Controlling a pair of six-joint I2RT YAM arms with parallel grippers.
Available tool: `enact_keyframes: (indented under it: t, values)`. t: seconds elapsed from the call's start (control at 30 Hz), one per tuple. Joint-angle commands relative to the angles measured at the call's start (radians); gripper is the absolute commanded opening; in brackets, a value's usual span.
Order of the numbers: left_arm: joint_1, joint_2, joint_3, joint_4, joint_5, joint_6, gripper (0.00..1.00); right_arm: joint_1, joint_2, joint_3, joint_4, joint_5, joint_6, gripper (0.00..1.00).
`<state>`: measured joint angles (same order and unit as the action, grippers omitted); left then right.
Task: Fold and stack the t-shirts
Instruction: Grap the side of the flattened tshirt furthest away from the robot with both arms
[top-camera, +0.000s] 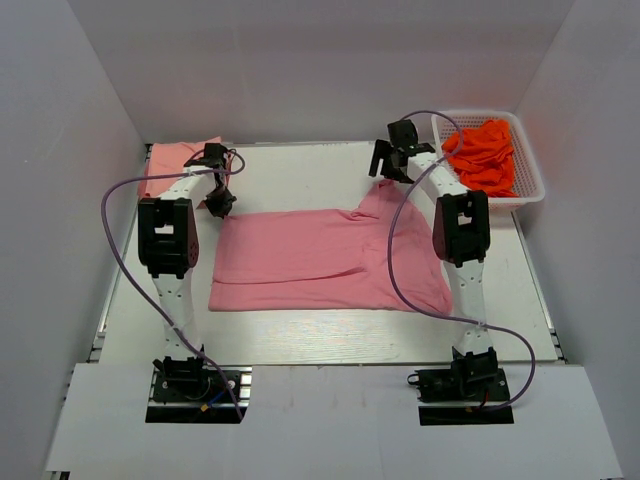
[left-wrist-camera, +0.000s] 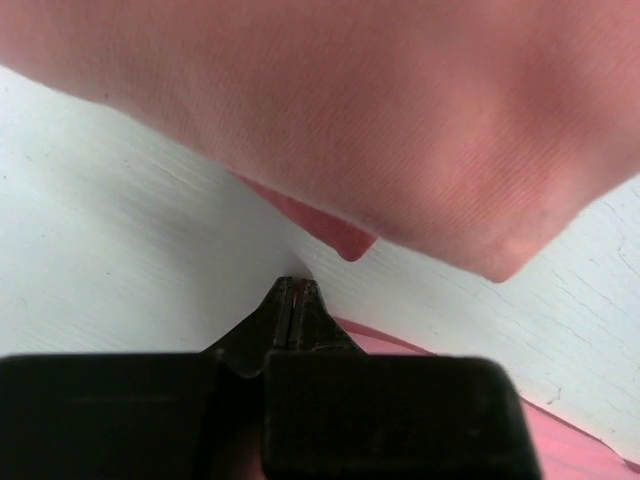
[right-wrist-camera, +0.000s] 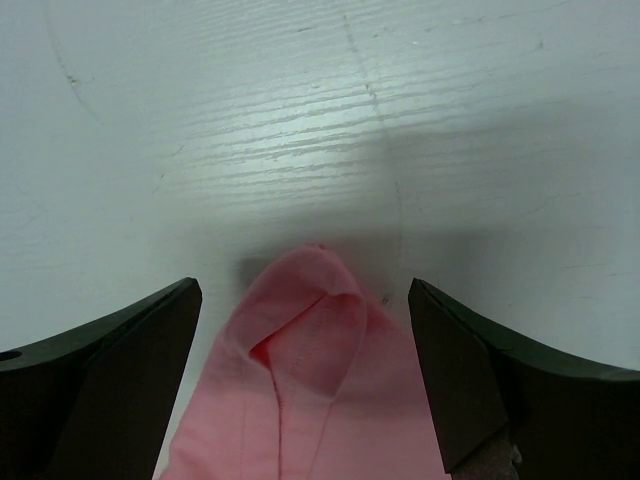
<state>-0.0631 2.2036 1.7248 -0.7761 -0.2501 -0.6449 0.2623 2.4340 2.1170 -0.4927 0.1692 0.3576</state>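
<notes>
Rose shirt (top-camera: 320, 265): spread mid-table (top-camera: 300, 170). Right pincer (right-wrist-camera: 305, 288): open, straddling sleeve tip (right-wrist-camera: 312, 310); should close low and catch both layers. Left pincer (left-wrist-camera: 295, 292): closed at far-left corner, grip unclear. Salmon shirt (top-camera: 170, 160): far-left.

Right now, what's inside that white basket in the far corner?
A crumpled heap of bright orange cloth fills the white basket. How many pieces it is, and whether anything lies beneath it on the basket floor, is hidden.
</notes>
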Motion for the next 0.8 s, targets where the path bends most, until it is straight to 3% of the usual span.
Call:
enact_keyframes:
  t: [0.0, 0.1, 0.13, 0.2, 0.23, 0.3, 0.33, 0.4, 0.53, 0.77]
  values:
    - [0.003, -0.041, -0.031, 0.011, 0.043, 0.005, 0.0, -0.008, 0.029, 0.037, 0.058, 0.029, -0.009, 0.89]
    - [0.003, -0.041, -0.031, 0.011, 0.052, 0.005, 0.0, -0.006, 0.046, 0.04, 0.077, -0.006, 0.006, 0.84]
    - [0.003, -0.05, -0.031, 0.011, 0.052, 0.016, 0.0, -0.006, 0.054, 0.044, 0.089, -0.035, 0.014, 0.71]
    - [0.003, -0.05, -0.031, 0.011, 0.052, 0.016, 0.0, -0.008, 0.059, 0.049, 0.1, -0.042, 0.029, 0.58]
    - [0.003, -0.05, -0.031, 0.011, 0.052, 0.016, 0.0, -0.009, 0.059, 0.054, 0.1, -0.054, 0.035, 0.42]
    - [0.003, -0.05, -0.031, 0.011, 0.052, 0.016, 0.0, -0.009, 0.056, 0.058, 0.097, -0.06, 0.041, 0.33]
    - [0.003, -0.059, -0.031, 0.011, 0.052, 0.016, 0.0, -0.009, 0.056, 0.061, 0.094, -0.06, 0.044, 0.16]
    - [0.003, -0.068, -0.031, 0.02, 0.052, 0.025, 0.0, -0.008, 0.037, 0.06, 0.077, -0.051, 0.052, 0.0]
    - [0.003, -0.09, -0.031, 0.02, 0.07, 0.025, 0.0, -0.009, -0.058, 0.018, 0.072, -0.02, 0.055, 0.0]
    - [-0.017, -0.234, -0.117, 0.02, 0.052, 0.034, 0.0, -0.009, -0.303, -0.225, 0.019, 0.079, 0.083, 0.0]
